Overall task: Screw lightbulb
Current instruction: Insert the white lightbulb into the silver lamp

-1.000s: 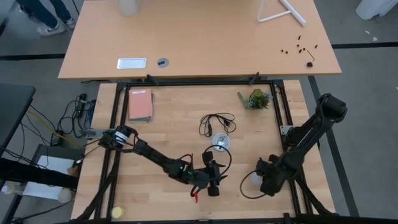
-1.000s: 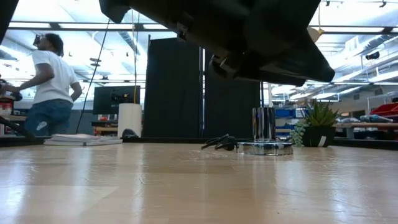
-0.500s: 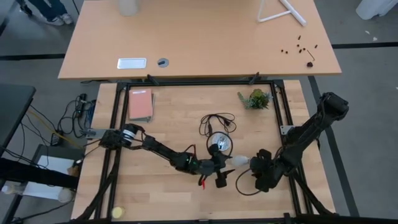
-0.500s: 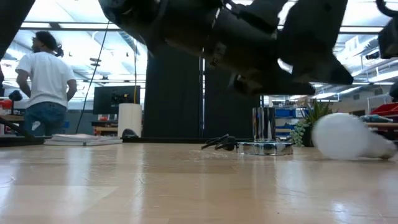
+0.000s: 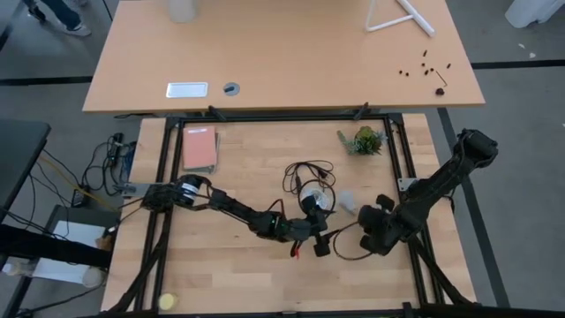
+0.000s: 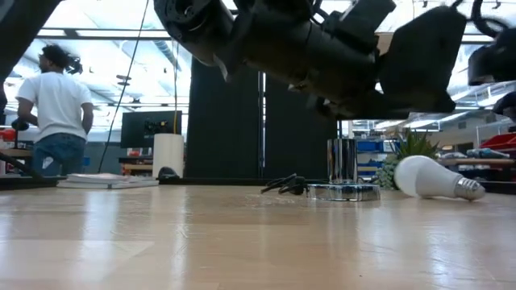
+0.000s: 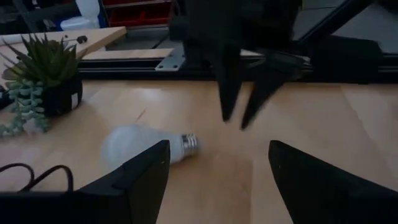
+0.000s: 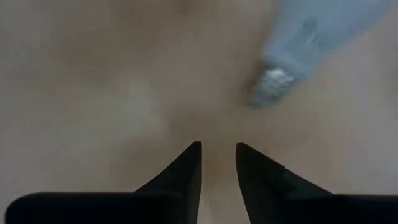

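Since 0.5 s ago the lightbulb [image 5: 348, 202] has rolled toward the plant [image 5: 365, 140], lying loose beside the socket [image 5: 312, 200]. Left claw [image 5: 320, 246] gapes wide, empty; right claw [image 5: 372, 210] nearly closed, empty. It may roll farther if nudged.

I find no legible text, label, brand, number or sign in any of my views. The lightbulb [image 6: 436, 178] carries no readable marking on its white body or its screw end. The pink book [image 5: 199, 147] on the table [image 5: 238, 265] shows a plain cover from above. The white plate [image 5: 186, 89] on the far table is too small to show any print. Background shelving in the low view is too distant to read.
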Controlling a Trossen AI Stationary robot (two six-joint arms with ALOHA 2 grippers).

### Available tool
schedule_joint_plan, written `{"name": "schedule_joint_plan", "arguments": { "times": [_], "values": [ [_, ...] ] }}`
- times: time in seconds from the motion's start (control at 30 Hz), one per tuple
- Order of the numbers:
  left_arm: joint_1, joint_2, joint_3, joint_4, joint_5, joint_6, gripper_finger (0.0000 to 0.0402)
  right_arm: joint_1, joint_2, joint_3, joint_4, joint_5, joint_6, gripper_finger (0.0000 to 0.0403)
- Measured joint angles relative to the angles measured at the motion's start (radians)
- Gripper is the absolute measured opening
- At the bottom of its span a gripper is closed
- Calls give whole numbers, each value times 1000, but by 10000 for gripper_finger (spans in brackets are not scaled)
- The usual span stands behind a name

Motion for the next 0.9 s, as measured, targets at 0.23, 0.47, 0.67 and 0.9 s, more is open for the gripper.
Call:
{"name": "schedule_joint_plan", "arguments": {
  "times": [0.23,0.47,0.67,0.9],
  "values": [
    [-13,0,-1,-39,-3,0,278,-75,3,-1,-267,23,206,107],
    [-24,0,-1,-63,-7,3,278,-182,31,-2,-253,9,197,107],
    [-49,0,-2,-136,-47,-3,278,-236,48,-3,-111,4,48,106],
    [-87,0,-2,-166,-114,-8,278,-242,36,75,-86,24,-183,106]
  ]
}}
